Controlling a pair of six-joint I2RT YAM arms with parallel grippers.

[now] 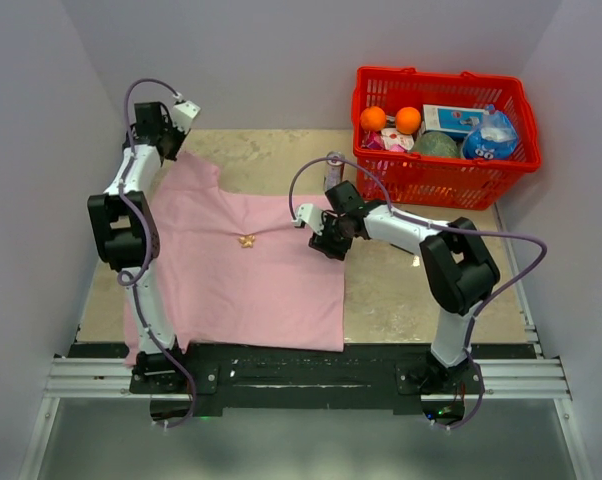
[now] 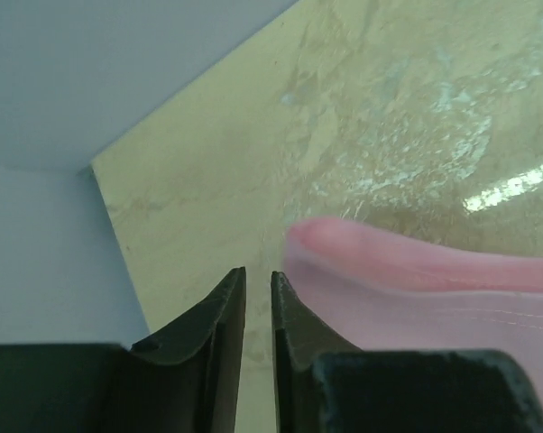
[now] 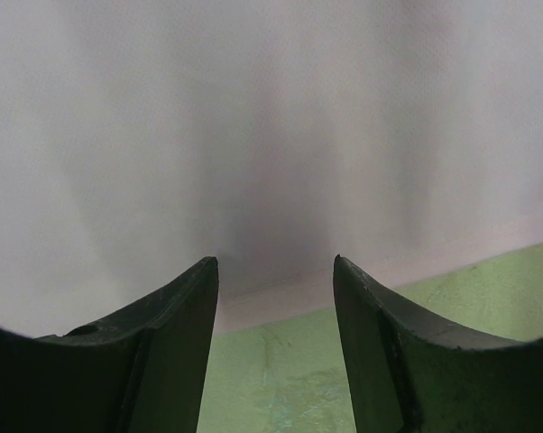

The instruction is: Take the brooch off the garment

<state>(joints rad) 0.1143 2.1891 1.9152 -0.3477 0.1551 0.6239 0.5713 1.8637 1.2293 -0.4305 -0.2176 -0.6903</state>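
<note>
Top view: the brooch [image 1: 247, 240], a tiny golden-tan piece, sits near the middle of the garment [image 1: 251, 290], a pink cloth spread flat on the counter [image 1: 401, 290]. The right end effector [image 1: 319, 232] hovers at the garment's right edge, well apart from the brooch, its jaws released and holding nothing (the right wrist view shows pink fabric beyond the gap, with the cloth's edge and bare counter below). The left end effector [image 1: 181, 115] is at the far left corner of the cloth, beside a rolled edge of it, clenched to a thin slit with nothing in it. Handling, as a judgement: the brooch is probably light, rigid and small enough to slip from a loose grip, so a pinch across its body from above seems best. The fabric is soft and likely to lift with it, so the cloth just beside the brooch may need pinning down. How the brooch is fastened cannot be told. Room: open cloth lies on all sides of the brooch. The red basket [image 1: 451, 185] stands at the far right, well apart, and the enclosure walls [image 1: 31, 200] close in on the left
</note>
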